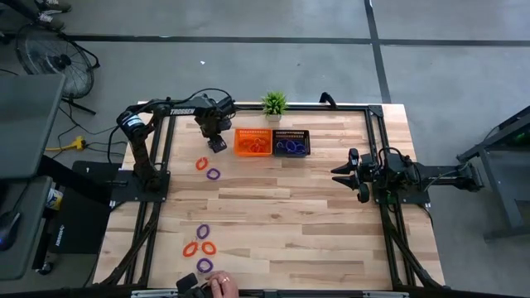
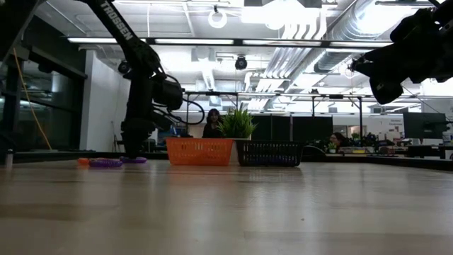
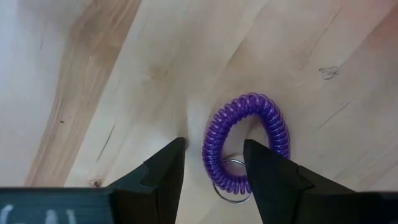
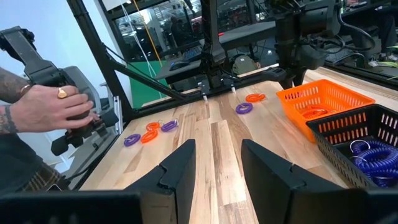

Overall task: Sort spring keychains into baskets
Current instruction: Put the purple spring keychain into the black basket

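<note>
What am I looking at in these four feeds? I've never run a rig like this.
Two robot arms work at a wooden table. One feed looks straight down, one looks level across the tabletop, and one sits on each wrist. The left tool is open, straddling one side of a purple keychain lying flat; nothing is held. The right tool hangs open over the table's right side, empty. The orange basket and black basket hold keychains; more lie loose. A person's hand shows at the table edge.
</note>
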Robot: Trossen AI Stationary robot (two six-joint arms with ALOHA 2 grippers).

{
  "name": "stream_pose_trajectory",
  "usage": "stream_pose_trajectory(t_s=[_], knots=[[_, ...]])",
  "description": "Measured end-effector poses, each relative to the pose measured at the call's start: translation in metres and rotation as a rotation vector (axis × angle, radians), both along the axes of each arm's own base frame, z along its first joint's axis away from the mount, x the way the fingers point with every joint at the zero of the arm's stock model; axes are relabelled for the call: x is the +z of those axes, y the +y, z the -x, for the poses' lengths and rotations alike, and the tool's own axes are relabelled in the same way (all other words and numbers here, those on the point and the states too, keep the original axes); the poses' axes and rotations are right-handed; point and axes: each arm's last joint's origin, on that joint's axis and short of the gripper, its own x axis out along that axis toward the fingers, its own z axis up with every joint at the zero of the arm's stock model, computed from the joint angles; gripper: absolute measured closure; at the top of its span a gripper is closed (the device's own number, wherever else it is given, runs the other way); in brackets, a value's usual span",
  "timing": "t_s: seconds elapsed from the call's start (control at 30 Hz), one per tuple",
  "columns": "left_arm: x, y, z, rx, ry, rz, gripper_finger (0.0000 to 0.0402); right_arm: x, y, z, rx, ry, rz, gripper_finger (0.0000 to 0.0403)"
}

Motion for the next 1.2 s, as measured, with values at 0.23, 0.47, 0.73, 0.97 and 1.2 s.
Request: stream_pose_trajectory(t_s=[0.23, 0.47, 0.73, 0.97, 1.2], knots=[[0.000, 0.000, 0.000, 0.012, -0.003, 0.006, 0.0292, 0.000, 0.000, 0.000, 0.000, 0.000, 0.000, 0.0279], [-0.001, -0.001, 0.000, 0.022, 0.001, 0.008, 0.0354, 0.000, 0.000, 0.000, 0.001, 0.000, 0.000, 0.0279], [0.008, -0.004, 0.004, 0.021, 0.000, 0.003, 0.0377, 0.000, 0.000, 0.000, 0.000, 0.000, 0.000, 0.0279], [0.037, -0.012, 0.013, 0.024, -0.040, -0.035, 0.0379, 0.000, 0.000, 0.000, 0.000, 0.000, 0.000, 0.0279], [0.079, -0.023, 0.022, 0.046, -0.212, -0.074, 0.0380, 0.000, 0.000, 0.000, 0.000, 0.000, 0.000, 0.0279]])
